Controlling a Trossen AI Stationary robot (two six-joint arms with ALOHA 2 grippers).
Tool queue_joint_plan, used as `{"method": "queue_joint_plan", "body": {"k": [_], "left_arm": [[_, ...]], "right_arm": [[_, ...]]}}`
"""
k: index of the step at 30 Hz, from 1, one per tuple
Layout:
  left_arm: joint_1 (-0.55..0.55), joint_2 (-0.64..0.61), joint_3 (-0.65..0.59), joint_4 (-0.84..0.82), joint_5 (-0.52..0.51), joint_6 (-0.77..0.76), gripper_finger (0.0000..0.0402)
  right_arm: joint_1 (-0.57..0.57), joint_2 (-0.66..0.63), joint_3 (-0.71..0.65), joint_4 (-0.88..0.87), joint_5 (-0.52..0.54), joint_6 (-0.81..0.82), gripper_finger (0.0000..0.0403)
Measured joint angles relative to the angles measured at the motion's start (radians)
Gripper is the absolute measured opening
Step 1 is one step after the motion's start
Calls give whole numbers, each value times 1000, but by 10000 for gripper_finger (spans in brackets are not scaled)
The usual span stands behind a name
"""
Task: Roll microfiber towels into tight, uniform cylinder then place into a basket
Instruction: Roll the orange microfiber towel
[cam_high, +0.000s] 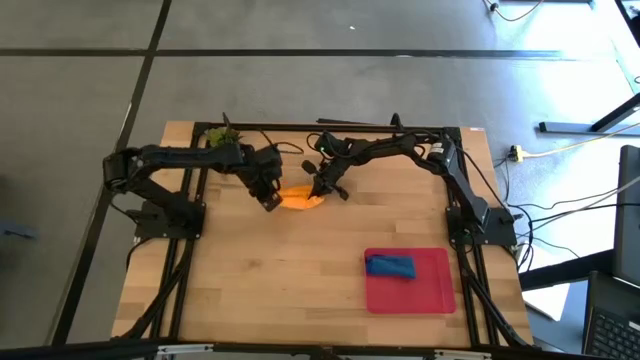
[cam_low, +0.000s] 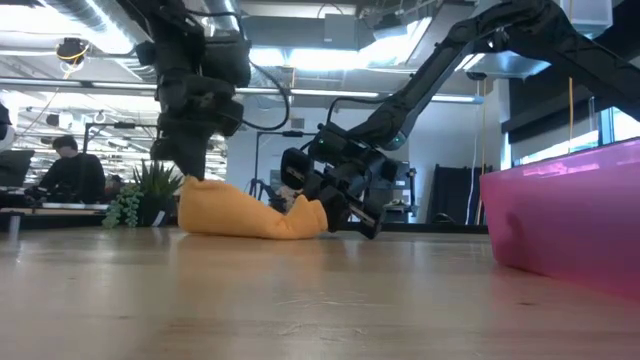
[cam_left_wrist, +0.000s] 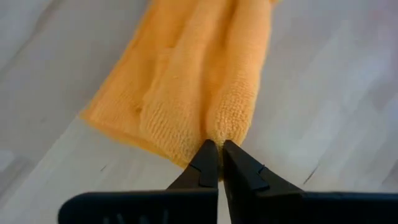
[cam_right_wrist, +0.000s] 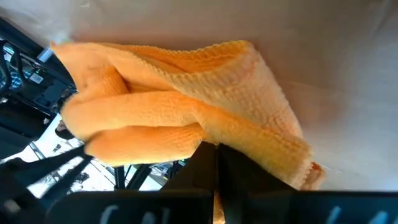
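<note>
The blue towel (cam_high: 390, 266) already lies rolled in the red basket (cam_high: 436, 290) — the orange towel (cam_high: 300, 199) is the one in hand, bunched mid-worktop (cam_high: 280, 290). The left gripper (cam_high: 268, 197) is pinched together on one end of it, the right gripper (cam_high: 320, 189) clamped on the other end. Judging by its loose, lumpy folds, the roll is unfinished; the next move calls for both ends turning evenly — tightening it before any carry to the basket.
</note>
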Motion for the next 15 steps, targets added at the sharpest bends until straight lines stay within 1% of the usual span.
{"method": "queue_joint_plan", "body": {"k": [4, 8, 13, 15], "left_arm": [[53, 0, 0, -25, -3, -41, 0], [96, 0, 0, -38, -30, -74, 0], [116, 17, 3, -25, -92, -128, 0], [121, 35, 1, -23, -99, -143, 0]], "right_arm": [[1, 0, 0, 0, 2, -5, 9], [1, -1, 0, 2, 6, -11, 9], [1, -2, 0, 5, 7, -32, 9], [5, -2, 0, 3, 8, -34, 9]]}}
